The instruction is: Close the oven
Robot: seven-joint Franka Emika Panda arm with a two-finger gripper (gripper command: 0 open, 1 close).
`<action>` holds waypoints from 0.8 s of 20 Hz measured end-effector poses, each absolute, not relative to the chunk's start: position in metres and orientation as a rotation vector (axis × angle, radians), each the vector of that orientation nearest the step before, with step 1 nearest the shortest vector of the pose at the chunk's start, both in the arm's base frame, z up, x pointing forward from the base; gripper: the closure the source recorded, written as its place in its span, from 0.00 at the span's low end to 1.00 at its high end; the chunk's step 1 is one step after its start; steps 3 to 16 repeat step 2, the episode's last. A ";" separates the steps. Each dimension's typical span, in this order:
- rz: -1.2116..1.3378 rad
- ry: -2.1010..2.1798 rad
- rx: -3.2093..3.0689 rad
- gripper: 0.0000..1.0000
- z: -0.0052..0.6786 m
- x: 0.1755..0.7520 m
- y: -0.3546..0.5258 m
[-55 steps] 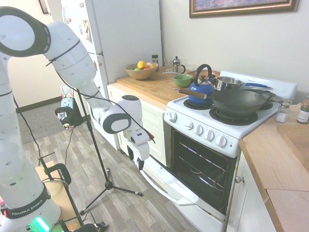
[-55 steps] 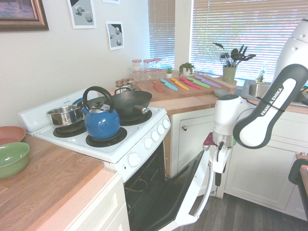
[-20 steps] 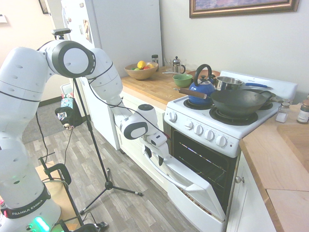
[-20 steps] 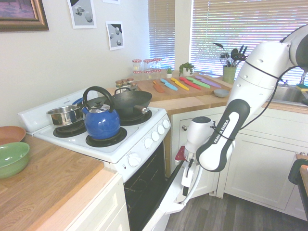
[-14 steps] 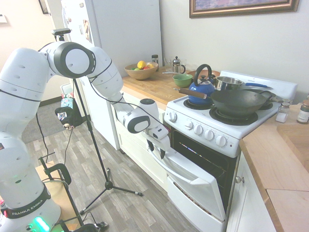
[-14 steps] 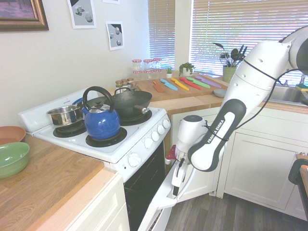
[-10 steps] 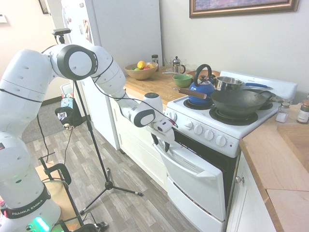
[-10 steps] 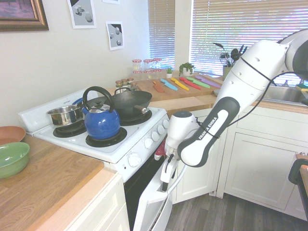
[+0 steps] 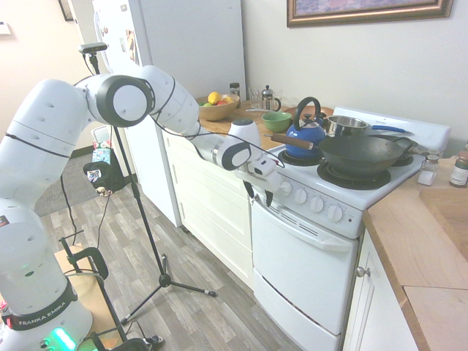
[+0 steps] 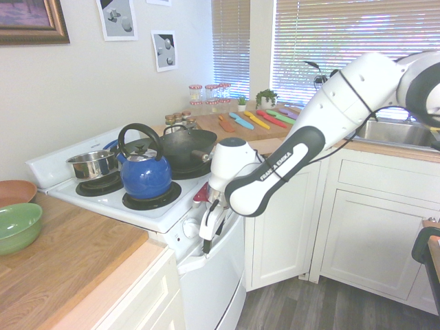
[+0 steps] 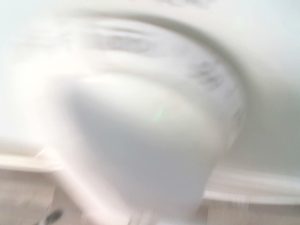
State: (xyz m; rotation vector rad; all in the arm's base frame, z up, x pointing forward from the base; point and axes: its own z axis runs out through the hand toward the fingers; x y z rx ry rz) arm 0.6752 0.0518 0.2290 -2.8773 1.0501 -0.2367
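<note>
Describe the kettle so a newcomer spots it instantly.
Find the white freestanding stove beside the wooden counter. On its top stands a glossy blue round kettle with a tall black arched handle. Its neighbours, a steel saucepan and dark wok, aren't blue-bodied.

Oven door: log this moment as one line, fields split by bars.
oven door: looks shut, no dark interior showing | gripper: at door handle, fingers apart | kettle: on stovetop

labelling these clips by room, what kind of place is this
A kitchen: there's a white oven with a kettle and a wok on its stovetop, and a sink set into the counter.
</note>
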 end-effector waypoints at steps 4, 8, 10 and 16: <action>-0.071 1.076 -2.923 0.00 0.249 0.647 0.028; -0.071 1.076 -2.923 0.00 0.249 0.647 0.028; -0.071 1.076 -2.923 0.00 0.249 0.647 0.028; -0.071 1.076 -2.923 0.00 0.249 0.647 0.028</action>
